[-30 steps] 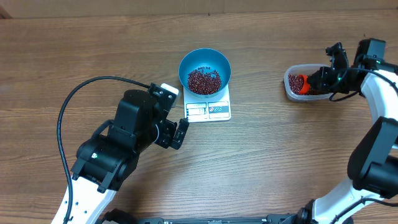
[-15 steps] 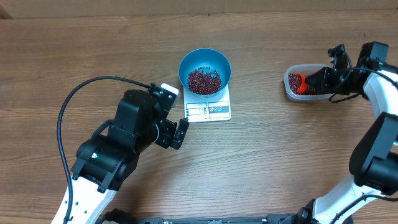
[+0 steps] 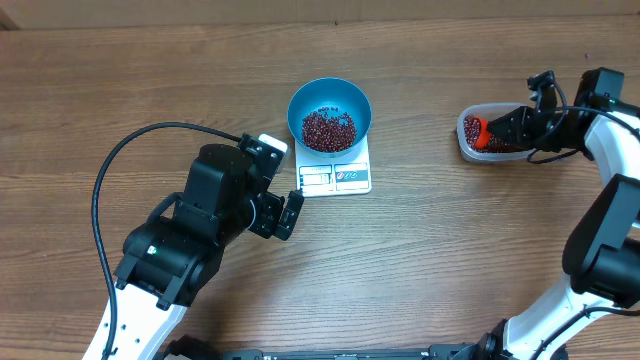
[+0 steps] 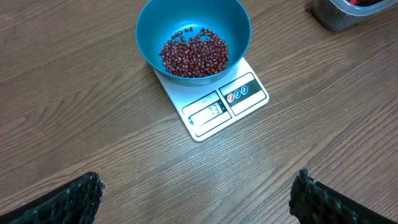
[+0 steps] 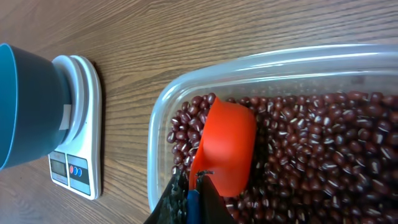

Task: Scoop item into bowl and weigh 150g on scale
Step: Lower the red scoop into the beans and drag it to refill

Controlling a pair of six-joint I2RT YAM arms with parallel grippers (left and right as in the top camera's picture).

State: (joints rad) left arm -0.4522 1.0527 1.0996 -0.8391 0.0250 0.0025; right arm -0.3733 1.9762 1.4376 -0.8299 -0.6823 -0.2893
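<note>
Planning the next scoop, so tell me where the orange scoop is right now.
In the overhead view, the orange scoop is at far right, inside the clear container of beans, held by the right gripper, right of the bowl.

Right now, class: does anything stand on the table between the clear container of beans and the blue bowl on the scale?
Nothing visible does. Only bare table lies between the container and the bowl, which sits on the scale. The right gripper holds the orange scoop down in the container's beans.
</note>
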